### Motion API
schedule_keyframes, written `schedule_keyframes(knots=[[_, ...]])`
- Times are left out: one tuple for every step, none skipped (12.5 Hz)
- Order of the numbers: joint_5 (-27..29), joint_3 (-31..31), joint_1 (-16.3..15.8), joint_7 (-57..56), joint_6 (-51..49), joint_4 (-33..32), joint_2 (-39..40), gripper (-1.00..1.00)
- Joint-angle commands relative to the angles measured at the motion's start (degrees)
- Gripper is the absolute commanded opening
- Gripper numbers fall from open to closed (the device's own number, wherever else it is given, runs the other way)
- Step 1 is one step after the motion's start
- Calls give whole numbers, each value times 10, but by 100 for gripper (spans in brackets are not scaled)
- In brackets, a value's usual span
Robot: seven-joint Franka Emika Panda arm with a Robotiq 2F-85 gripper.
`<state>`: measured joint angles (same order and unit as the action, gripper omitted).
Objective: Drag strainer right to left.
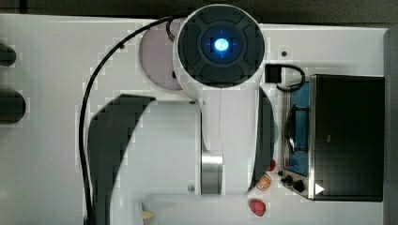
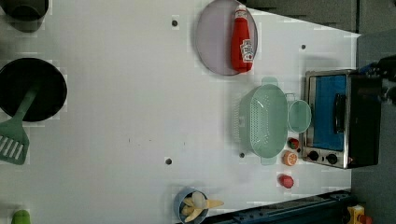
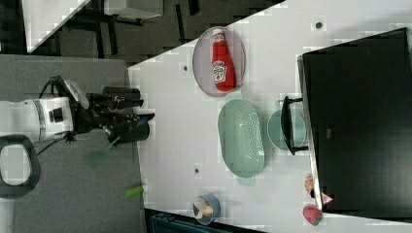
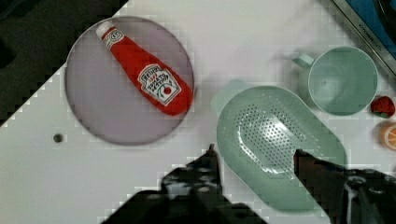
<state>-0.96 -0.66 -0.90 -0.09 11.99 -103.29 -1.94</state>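
We count one strainer (image 2: pixel 261 121), one cup (image 2: pixel 299 116), one plate (image 2: pixel 215 37) carrying one ketchup bottle (image 2: pixel 242 39), one toaster oven (image 2: pixel 341 119), and one blue bowl (image 2: pixel 184 205) on the white surface (image 2: pixel 121 102). We also count one dark pan (image 2: pixel 30 88) and one green spatula (image 2: pixel 14 135). The strainer sits upright, open side up, just beside the cup, between the plate and the oven in the left view. Its long axis runs top to bottom in the left view, with one tab handle at each end. In the wrist view, the gripper (image 4: pixel 254 156) stands open above the strainer, one finger to each side of the perforated basin, holding nothing.
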Motion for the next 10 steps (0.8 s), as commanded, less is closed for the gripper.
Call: schedule_keyframes(knots=[[-20, -28, 15, 67, -151, -172, -318, 60], [-20, -28, 15, 67, -151, -174, -318, 82], [-20, -28, 14, 67, -149, -179, -317, 100], [-20, -26, 14, 68, -146, -188, -314, 100], [-20, -26, 14, 74, -136, -202, -308, 100], [-20, -25, 14, 79, -120, -220, -300, 100], [-20, -24, 14, 86, -100, -241, -289, 100], [-20, -24, 14, 98, -77, -265, -277, 100], [-20, -23, 14, 122, -49, -289, -262, 100], [-20, -22, 14, 156, -17, -313, -246, 100]])
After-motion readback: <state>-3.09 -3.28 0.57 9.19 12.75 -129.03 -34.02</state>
